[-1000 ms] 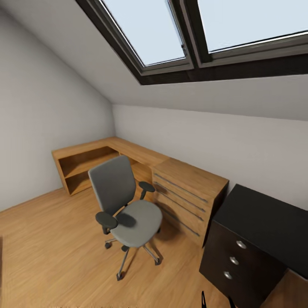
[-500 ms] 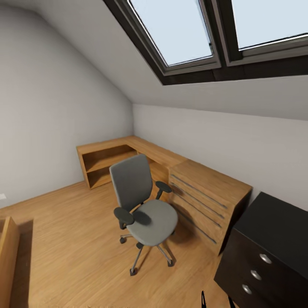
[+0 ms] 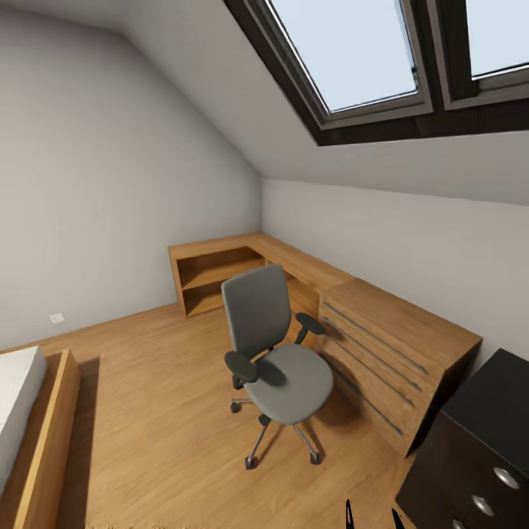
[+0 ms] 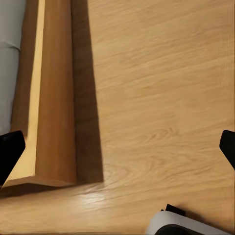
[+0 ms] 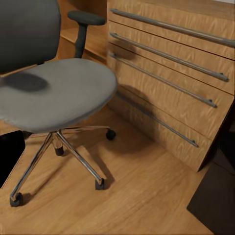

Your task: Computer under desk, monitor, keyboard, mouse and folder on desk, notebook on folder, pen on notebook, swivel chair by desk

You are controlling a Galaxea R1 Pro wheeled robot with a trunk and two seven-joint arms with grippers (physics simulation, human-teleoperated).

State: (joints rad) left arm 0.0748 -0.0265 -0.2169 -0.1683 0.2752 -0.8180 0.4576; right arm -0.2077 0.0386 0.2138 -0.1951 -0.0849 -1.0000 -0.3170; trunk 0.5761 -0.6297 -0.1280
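A: Where's the chair?

B: Centre of the head view. The chair (image 3: 273, 353) stands on the plank floor (image 3: 162, 411) with its back to the low wooden cabinets (image 3: 382, 353), seat turned toward the lower right of the frame. Its seat is bare, with no blue folder on it that I can see.

A: And the desk?

B: Just a corner of it, at the lower right of the head view: the desk (image 3: 477, 448), black top and black drawers with round silver knobs. The chair sits well apart from it, so I'd judge that step not yet done.

A: Why is the chair parked there?

B: My guess is that it was simply left by the cabinets (they run along the wall under the skylight (image 3: 353, 51)). It stands on castors, so it should roll if pushed.

A: The grippers?

B: In the left wrist view, the left gripper (image 4: 117, 147) shows dark fingertips at opposite edges of the frame, so it is spread wide and empty, over the floor beside a bed frame (image 4: 49, 98). Of the right gripper (image 5: 10, 152) both dark fingertips show at opposite edges of the frame, so it is spread wide too.

A: Any writing or labels?

B: None readable anywhere.
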